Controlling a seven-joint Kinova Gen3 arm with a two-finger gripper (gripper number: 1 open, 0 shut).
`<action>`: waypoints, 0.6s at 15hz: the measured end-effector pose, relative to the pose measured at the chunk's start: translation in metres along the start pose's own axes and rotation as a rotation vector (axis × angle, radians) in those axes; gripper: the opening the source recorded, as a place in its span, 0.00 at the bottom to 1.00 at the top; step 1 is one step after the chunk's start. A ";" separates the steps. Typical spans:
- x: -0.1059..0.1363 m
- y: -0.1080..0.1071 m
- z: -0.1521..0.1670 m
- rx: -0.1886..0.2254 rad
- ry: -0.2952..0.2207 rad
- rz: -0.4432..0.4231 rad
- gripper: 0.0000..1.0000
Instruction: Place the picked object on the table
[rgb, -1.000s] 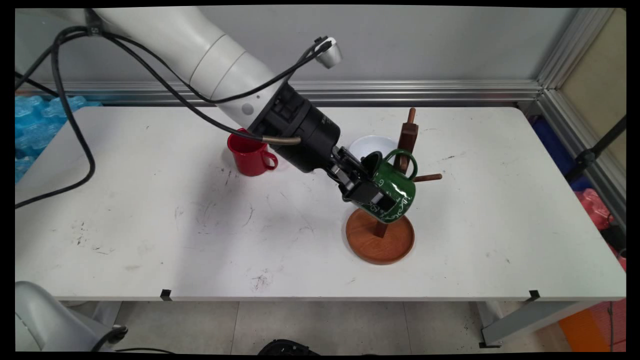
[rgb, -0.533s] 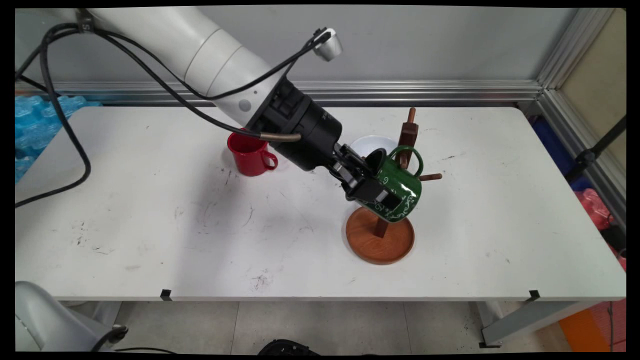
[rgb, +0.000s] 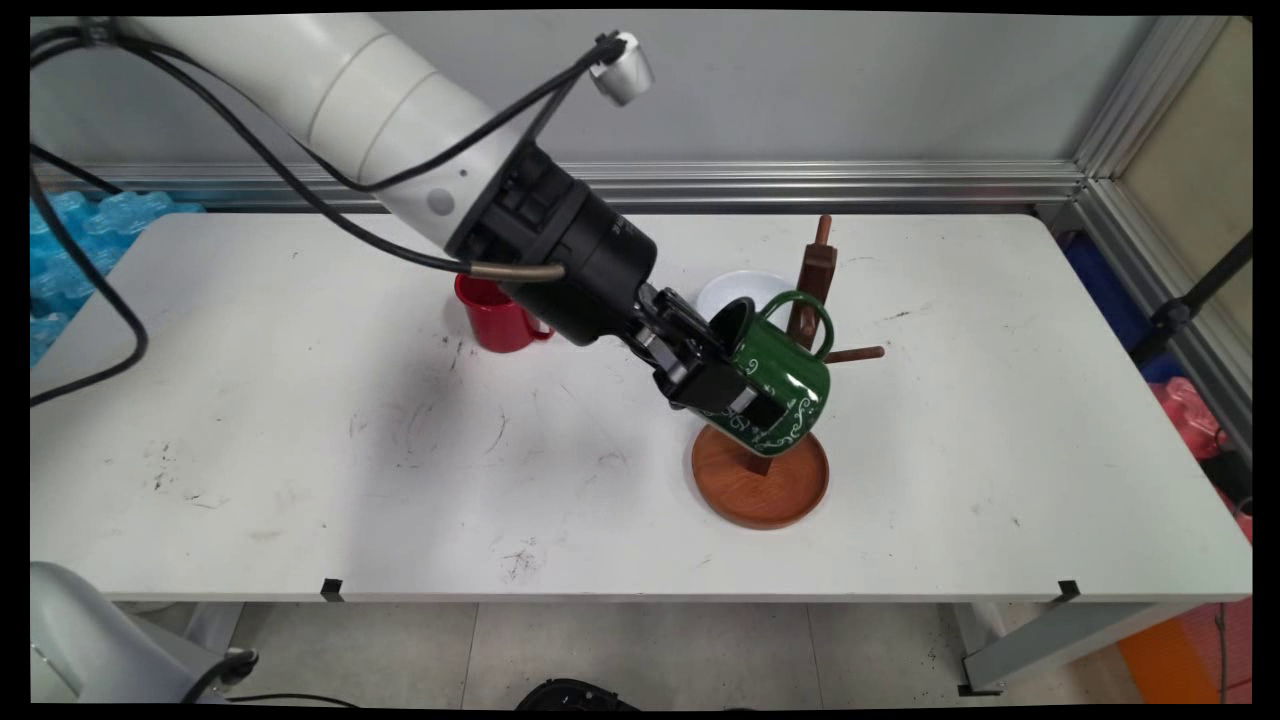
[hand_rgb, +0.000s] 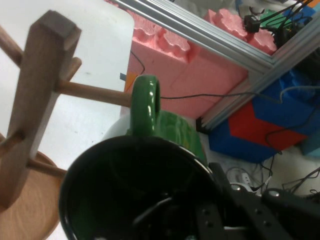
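Note:
My gripper (rgb: 742, 392) is shut on the rim of a green mug (rgb: 785, 385) with white swirls, one finger inside and one outside. The mug hangs tilted in the air above the round base of a wooden mug tree (rgb: 762, 488). Its handle (rgb: 812, 318) is clear of the tree's upright post (rgb: 815, 272), just above the right-hand peg (rgb: 855, 354). In the hand view the mug's dark inside (hand_rgb: 130, 190) fills the bottom, and the handle (hand_rgb: 146, 106) stands in front of a peg (hand_rgb: 92, 91) that juts from the post (hand_rgb: 40, 95).
A red mug (rgb: 495, 318) stands on the table behind my wrist. A white bowl (rgb: 738, 290) sits just behind the mug tree. Beyond the table's right edge there are pink and blue foam blocks (hand_rgb: 170, 65), cables and an aluminium frame (hand_rgb: 260, 55).
The mug first shifted slightly right toward the peg, then came back left and a little up. The wrist swung left and now hides more of the red mug.

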 end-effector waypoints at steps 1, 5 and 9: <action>0.000 0.003 -0.002 0.001 0.002 0.003 0.00; 0.003 0.015 -0.009 0.012 0.010 0.011 0.00; 0.001 0.023 -0.017 0.035 -0.002 0.016 0.00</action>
